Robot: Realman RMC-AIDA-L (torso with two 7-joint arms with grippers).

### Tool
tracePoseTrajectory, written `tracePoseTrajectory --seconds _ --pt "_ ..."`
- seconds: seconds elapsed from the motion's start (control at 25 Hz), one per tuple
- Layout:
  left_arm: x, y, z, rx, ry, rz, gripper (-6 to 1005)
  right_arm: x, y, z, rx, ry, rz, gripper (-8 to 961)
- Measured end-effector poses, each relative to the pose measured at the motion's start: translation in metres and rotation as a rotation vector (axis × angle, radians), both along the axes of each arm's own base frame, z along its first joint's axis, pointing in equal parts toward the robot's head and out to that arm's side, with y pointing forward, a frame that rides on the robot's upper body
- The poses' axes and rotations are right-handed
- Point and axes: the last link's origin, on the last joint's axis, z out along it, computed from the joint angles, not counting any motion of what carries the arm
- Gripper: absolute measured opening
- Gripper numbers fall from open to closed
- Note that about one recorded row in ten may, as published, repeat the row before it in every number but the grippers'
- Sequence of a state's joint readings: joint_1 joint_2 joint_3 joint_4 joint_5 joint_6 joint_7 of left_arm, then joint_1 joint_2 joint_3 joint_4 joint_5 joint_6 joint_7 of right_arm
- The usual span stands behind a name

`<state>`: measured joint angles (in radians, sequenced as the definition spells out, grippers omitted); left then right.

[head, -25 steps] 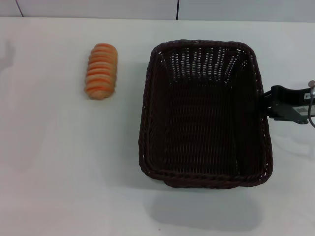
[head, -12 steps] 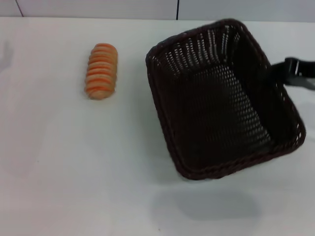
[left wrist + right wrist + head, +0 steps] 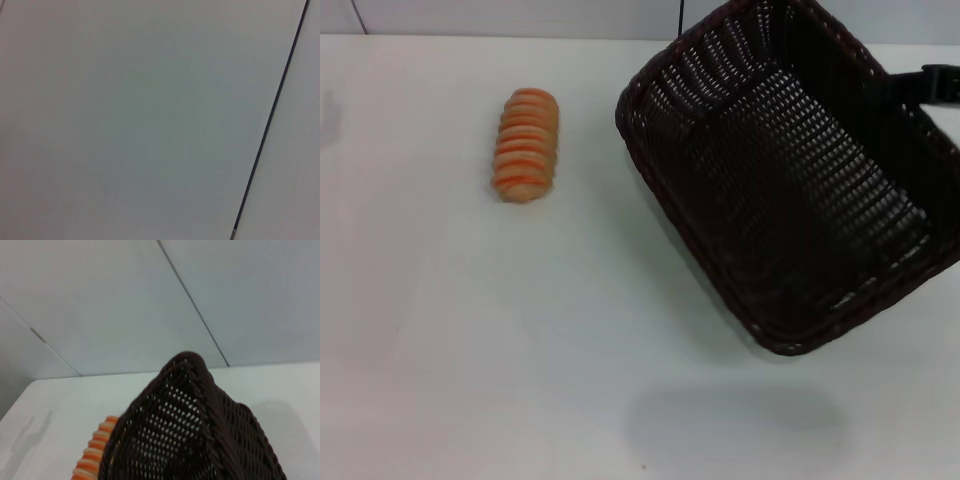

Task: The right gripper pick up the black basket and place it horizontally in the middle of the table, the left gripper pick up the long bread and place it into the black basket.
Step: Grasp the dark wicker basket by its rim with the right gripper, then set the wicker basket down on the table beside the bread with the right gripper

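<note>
Basket aloft, bread waiting on the table

Table [image 3: 470, 380], one, white, carries a single long bread [image 3: 526, 145] lying toward its far-left part, lengthwise from far to near. One black basket [image 3: 790, 170] hangs tilted and turned askew over the far-right part, its shadow on the surface below; one right gripper [image 3: 932, 85] meets its far-right rim, its fingers clamped there. Left gripper is out of sight.
</note>
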<state>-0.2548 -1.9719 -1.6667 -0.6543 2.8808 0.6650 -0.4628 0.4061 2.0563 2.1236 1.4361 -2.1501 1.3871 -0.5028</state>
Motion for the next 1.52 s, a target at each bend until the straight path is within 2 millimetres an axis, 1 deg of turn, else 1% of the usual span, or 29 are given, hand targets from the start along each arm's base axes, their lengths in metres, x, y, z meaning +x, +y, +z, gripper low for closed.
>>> tracePoseTrajectory --seconds 0.24,0.52,0.68,0.92,1.12,1.32,1.52 --pt "-0.001 -0.002 0.001 0.011 -0.019 0.018 692 -0.007 0.0 0.009 0.005 -0.031 0.149 212" --pt "-0.005 -0.004 0.003 0.027 -0.034 0.037 692 -0.026 -0.002 0.022 -0.03 -0.055 0.373 212" --pt "-0.006 -0.002 0.005 0.022 -0.05 0.065 692 -0.037 0.0 0.023 -0.087 -0.054 0.481 212" --pt "-0.003 0.003 0.004 0.035 -0.055 0.074 692 -0.05 0.006 0.008 -0.214 -0.014 0.589 212" --pt "-0.001 0.006 0.004 0.043 -0.048 0.082 692 -0.061 0.008 -0.012 -0.32 -0.016 0.669 213" --pt "0.003 0.009 0.004 0.048 -0.043 0.078 693 -0.072 0.003 -0.032 -0.422 -0.037 0.715 212" --pt "0.003 0.009 0.004 0.051 -0.043 0.078 693 -0.077 -0.002 -0.043 -0.494 -0.057 0.744 212"
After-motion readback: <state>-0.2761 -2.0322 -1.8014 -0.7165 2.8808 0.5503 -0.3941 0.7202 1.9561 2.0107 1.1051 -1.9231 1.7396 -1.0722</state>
